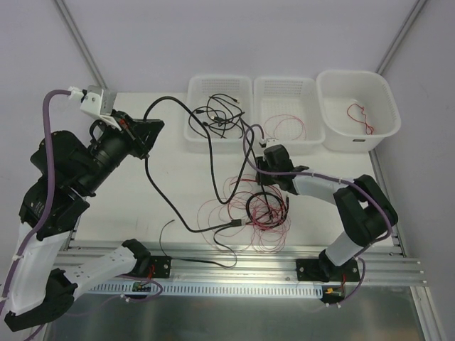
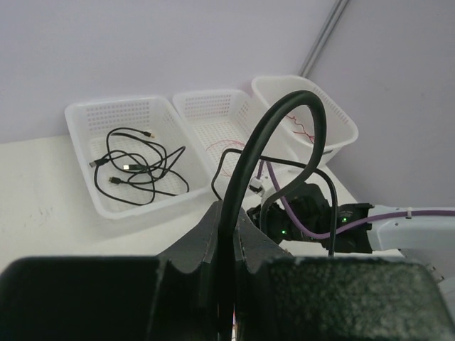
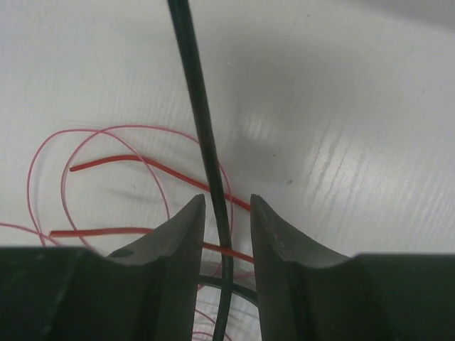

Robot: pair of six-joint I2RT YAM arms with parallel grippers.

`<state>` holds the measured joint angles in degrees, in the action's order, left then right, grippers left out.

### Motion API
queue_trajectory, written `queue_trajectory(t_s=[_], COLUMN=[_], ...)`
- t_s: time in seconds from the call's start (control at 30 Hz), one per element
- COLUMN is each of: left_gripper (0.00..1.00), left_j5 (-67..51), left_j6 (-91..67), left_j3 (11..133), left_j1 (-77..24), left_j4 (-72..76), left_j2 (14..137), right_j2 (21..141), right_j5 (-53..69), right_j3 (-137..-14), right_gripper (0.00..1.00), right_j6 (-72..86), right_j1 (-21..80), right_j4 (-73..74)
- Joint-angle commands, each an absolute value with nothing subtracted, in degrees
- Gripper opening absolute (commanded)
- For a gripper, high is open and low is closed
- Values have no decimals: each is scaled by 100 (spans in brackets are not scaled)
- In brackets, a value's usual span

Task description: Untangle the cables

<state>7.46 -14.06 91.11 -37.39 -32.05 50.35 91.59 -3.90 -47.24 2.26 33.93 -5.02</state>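
My left gripper (image 1: 146, 131) is raised at the back left, shut on a thick black cable (image 1: 153, 181). In the left wrist view the gripper (image 2: 231, 209) pinches this cable (image 2: 284, 106), which arches up over it. The cable runs down into a tangle of thin red wires (image 1: 256, 213) and black loops at the table's middle. My right gripper (image 1: 259, 172) is low over the tangle. In the right wrist view its jaws (image 3: 227, 202) stand slightly apart around a thin black cable (image 3: 202, 142), with red wires (image 3: 106, 160) on the table beneath.
Three white containers line the back: a left basket (image 1: 219, 78) holding black cables (image 1: 217, 114), a middle basket (image 1: 284, 79) with a red wire, and a right tub (image 1: 354, 72) with a red wire (image 1: 361, 117). A thin black cable (image 1: 192, 259) lies near the front rail.
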Motion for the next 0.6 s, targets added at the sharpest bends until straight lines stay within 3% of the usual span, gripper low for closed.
queue_trajectory(t_s=[0.0, 0.07, 0.2, 0.57], left_gripper=[0, 0, 0, 0], left_j5=[563, 580, 598, 203], left_j6=[-1600, -1608, -1635, -2065], left_j3=[9070, 8992, 8781, 8244], left_j1=[-3691, -3700, -3691, -3691], left_j4=[-2892, -2892, -2892, -2830], left_j2=[4887, 4852, 4781, 4992], right_j2=[9342, 9352, 9045, 6349], right_j5=[-571, -571, -597, -1388], right_j3=[-4896, -4861, -4790, -5607], right_gripper=[34, 18, 1, 1], right_j6=[334, 282, 106, -1168], right_j1=[3349, 3349, 3366, 4376], right_j4=[-1107, -1230, -1161, -26])
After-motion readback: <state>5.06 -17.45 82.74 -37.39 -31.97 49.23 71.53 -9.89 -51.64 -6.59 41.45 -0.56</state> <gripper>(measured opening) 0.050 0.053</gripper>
